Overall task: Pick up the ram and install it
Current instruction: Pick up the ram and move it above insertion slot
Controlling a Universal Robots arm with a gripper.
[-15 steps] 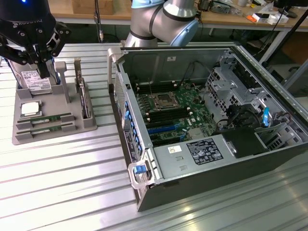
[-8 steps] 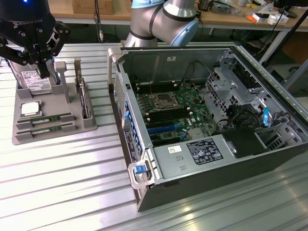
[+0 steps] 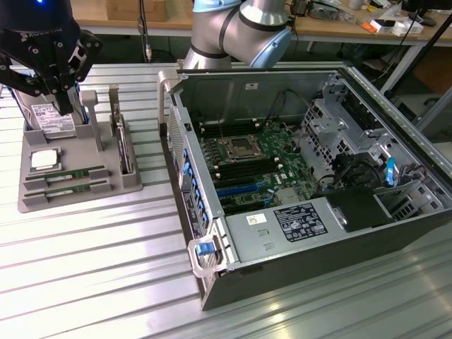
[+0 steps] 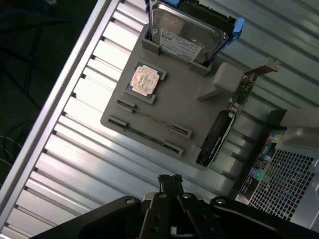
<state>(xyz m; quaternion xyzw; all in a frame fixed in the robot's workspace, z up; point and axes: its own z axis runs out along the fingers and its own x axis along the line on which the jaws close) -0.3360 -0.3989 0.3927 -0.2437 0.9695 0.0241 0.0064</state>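
While our gripper hangs above the gray holder with its fingers pressed together, we see the ram standing on edge in a holder slot, beside the processor chip, at the end away from the hard drive.

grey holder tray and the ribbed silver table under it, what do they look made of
Grey holder tray: probably plastic, perhaps printed; flat matte grey, no glare. Ribbed silver table: looks like aluminium profile; brushed metallic sheen with bright reflections along the grooves.
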